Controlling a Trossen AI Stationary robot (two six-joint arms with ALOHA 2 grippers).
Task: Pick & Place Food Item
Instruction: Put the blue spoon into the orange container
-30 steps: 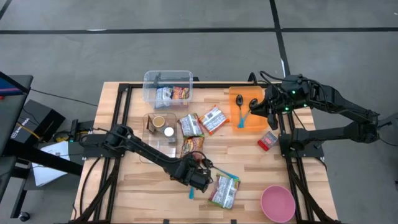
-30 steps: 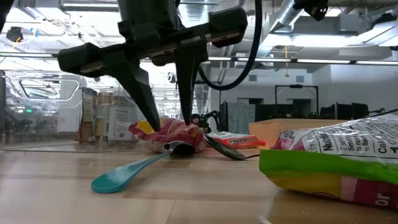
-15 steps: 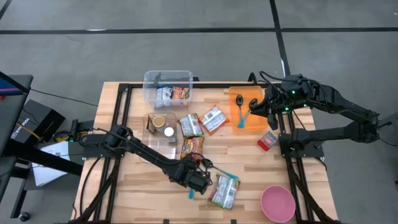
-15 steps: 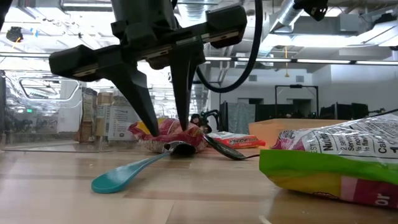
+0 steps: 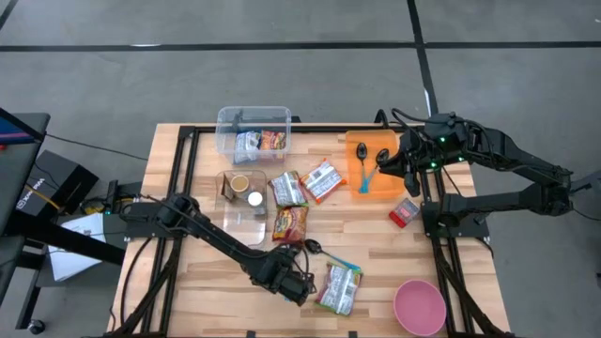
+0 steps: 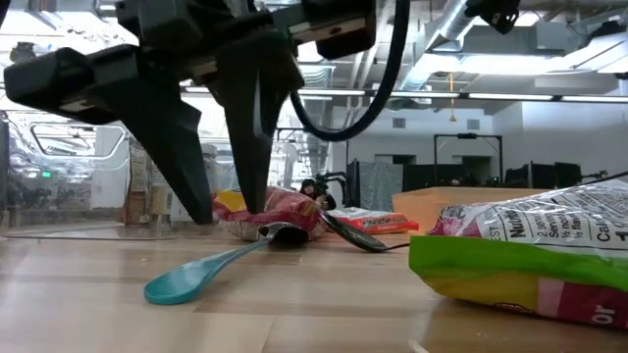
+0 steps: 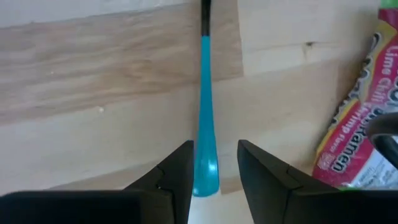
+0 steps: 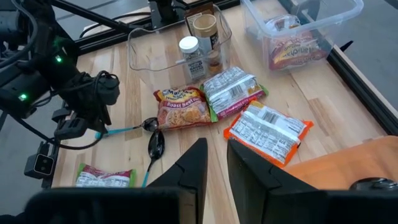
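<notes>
Ramen packets (image 5: 339,287): four loose; left fingers (image 7: 214,171) slightly parted astride one teal spoon (image 7: 205,143), not gripping.

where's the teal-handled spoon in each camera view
High view: mostly hidden under the left end effector.
Low view: teal-handled spoon, low left of centre.
Left wrist view: handle between the fingers.
Right wrist view: left of centre.
Shared landmark: red ramen packet by its bowl.
</notes>
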